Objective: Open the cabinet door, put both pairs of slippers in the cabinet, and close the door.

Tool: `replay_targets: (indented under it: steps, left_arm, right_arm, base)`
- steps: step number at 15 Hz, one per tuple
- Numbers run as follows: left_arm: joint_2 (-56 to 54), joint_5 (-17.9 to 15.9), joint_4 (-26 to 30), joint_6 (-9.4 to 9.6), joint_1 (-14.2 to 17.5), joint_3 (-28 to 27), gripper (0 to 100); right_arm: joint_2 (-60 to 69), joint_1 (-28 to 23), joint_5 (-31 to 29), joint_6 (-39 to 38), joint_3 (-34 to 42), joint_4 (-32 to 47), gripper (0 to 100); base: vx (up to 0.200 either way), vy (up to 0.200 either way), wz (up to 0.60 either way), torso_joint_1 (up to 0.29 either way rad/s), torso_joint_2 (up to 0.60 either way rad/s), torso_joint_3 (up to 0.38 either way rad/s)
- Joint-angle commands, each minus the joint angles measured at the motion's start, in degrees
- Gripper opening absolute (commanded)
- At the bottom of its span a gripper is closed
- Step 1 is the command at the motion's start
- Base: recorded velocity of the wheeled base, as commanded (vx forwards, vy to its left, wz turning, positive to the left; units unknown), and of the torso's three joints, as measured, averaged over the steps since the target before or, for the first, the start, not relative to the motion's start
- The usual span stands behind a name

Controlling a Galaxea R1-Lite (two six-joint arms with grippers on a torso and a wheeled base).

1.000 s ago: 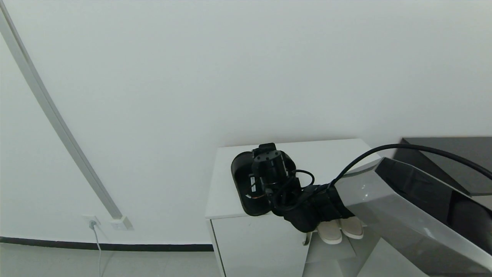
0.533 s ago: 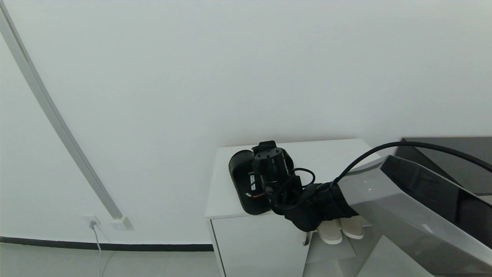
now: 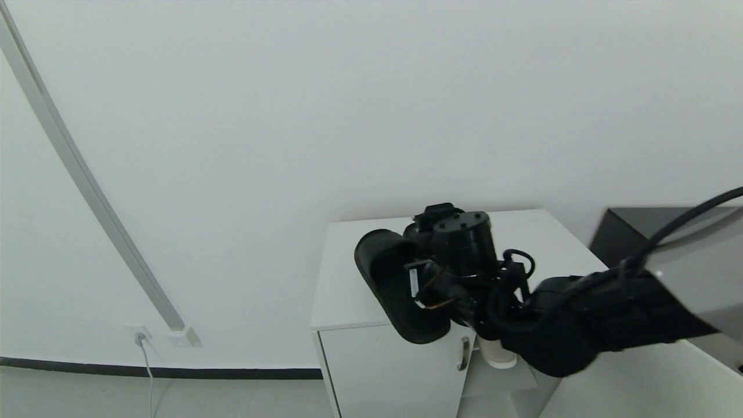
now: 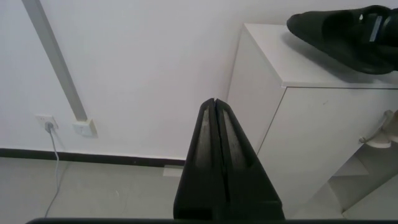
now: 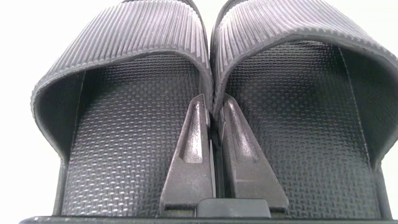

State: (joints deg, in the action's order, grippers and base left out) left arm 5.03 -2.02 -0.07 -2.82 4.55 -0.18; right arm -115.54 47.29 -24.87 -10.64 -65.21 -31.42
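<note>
One pair, the pale slippers [image 3: 498, 355], seems shelved in the cabinet [image 3: 342, 278]; our right end effector [image 5: 213, 106] pinches the black slippers [image 3: 400, 290]; stowing, closing remain.

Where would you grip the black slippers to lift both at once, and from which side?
Pinch their touching inner rims together, coming from the heel end: the slippers sit side by side, so one finger fits on each insole, as the right gripper does.
</note>
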Motion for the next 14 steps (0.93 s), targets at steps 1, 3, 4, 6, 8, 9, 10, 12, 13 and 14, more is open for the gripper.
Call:
replay_targets:
  steps: [1,3,4,6,8,9,10,12,13,14]
  left_arm:
    - [0.1,0.0,0.0,0.0,0.0,0.0,0]
    - [0.1,0.0,0.0,0.09,0.0,0.0,0]
    - [0.1,0.0,0.0,0.18,0.0,0.0,0]
    - [0.1,0.0,0.0,0.27,0.0,0.1,0]
    - [0.1,0.0,0.0,0.27,0.0,0.1,0]
    - [0.1,0.0,0.0,0.36,0.0,0.1,0]
    - [0.1,0.0,0.0,0.53,0.0,0.1,0]
    - [0.0,0.0,0.0,0.53,-0.1,0.1,0]
    - [0.0,-0.1,0.0,0.44,-0.1,0.0,0]
    - [0.0,-0.1,0.0,0.53,-0.1,0.1,0]
  right_arm:
    - [22.0,0.5,6.9,1.4,17.7,0.3,0]
    - [31.2,0.5,12.1,3.6,25.1,5.8,0]
    - [33.3,0.5,13.7,3.6,27.0,8.0,0]
    - [32.8,0.3,14.4,3.4,26.5,8.5,0]
    - [30.2,0.6,14.5,3.3,25.9,8.1,0]
    - [28.9,0.9,14.4,3.2,26.0,7.2,0]
    - [27.7,1.4,14.1,3.2,26.2,5.8,0]
    - [27.1,1.9,13.9,3.3,26.4,3.8,0]
    - [27.2,2.3,13.9,3.2,26.4,3.6,0]
    - [27.2,2.3,13.9,3.2,26.4,3.6,0]
  base:
    - [0.0,0.0,0.0,0.0,0.0,0.0]
    - [0.0,0.0,0.0,0.0,0.0,0.0]
    - [0.0,0.0,0.0,0.0,0.0,0.0]
    - [0.0,0.0,0.0,0.0,0.0,0.0]
    - [0.0,0.0,0.0,0.0,0.0,0.0]
    - [0.0,0.0,0.0,0.0,0.0,0.0]
    - [0.0,0.0,0.0,0.0,0.0,0.0]
    - [0.0,0.0,0.0,0.0,0.0,0.0]
    - [-0.2,0.0,0.0,0.002,0.0,0.002]
    - [-0.2,0.0,0.0,0.007,0.0,-0.002]
